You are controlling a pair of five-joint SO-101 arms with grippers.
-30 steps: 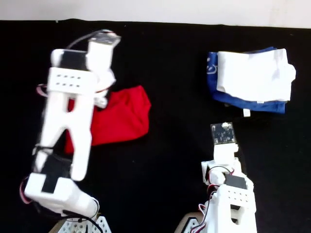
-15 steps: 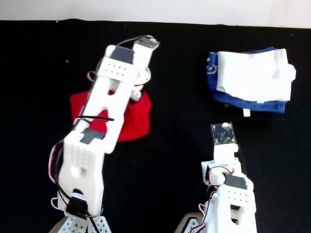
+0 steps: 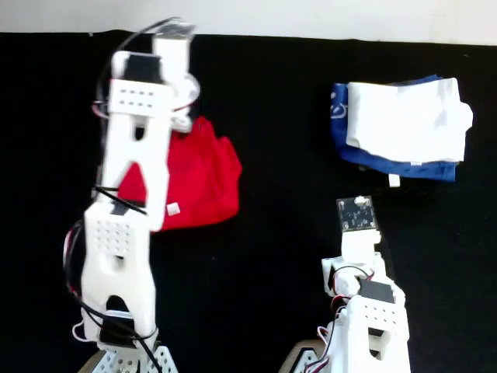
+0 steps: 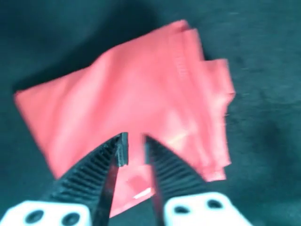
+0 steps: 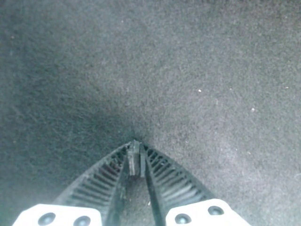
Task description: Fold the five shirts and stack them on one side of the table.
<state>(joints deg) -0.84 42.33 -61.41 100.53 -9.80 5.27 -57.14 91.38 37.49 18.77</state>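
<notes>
Beneath the slightly parted, empty left jaws, the red shirt [image 4: 141, 94] could unfold if they snag one layer; right jaws clenched.

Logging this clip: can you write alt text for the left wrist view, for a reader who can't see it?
The left gripper, its two black ribbed fingers a narrow gap apart at the tips, hangs over a folded red shirt. The shirt lies on a dark tablecloth, with its layered edges showing along one side.
</notes>
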